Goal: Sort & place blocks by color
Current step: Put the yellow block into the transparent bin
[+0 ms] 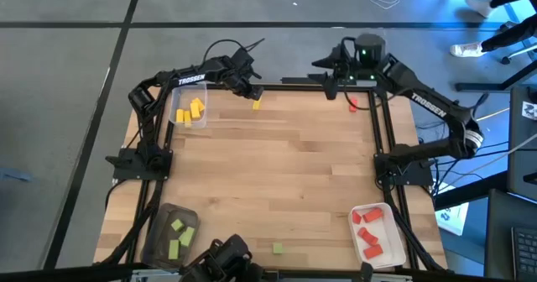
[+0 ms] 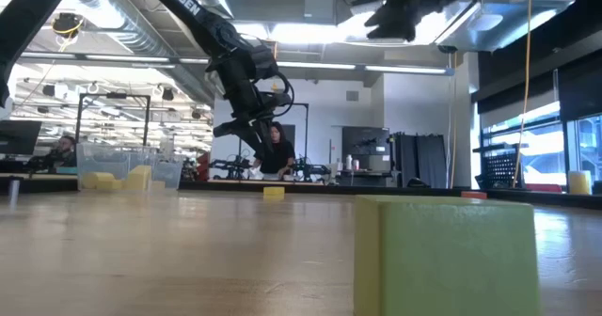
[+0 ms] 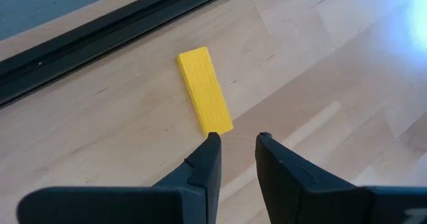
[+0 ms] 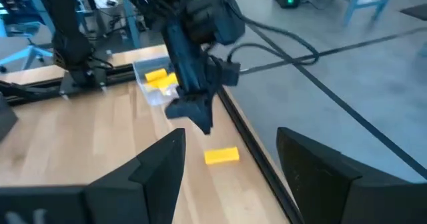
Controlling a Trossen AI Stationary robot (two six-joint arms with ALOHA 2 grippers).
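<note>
Wooden table (image 1: 277,173) bears a yellow block (image 1: 256,105); workshop beyond.

**A:** What is on the wooden bench (image 1: 277,173)?

**B:** Three trays and a few loose blocks. A clear tray (image 1: 190,112) sits in the far left corner with yellow blocks in it. A dark tray (image 1: 159,228) sits in the near left corner with green blocks in it. A white tray (image 1: 397,240) sits in the near right corner with red blocks in it.

**A:** And the loose ones?

**B:** A yellow block (image 1: 256,105) lies flat near the far edge, close to the black rail. A red block (image 1: 353,106) lies near the far right corner. A green block (image 1: 277,248) lies by the near edge, between the dark tray and the white tray.
</note>
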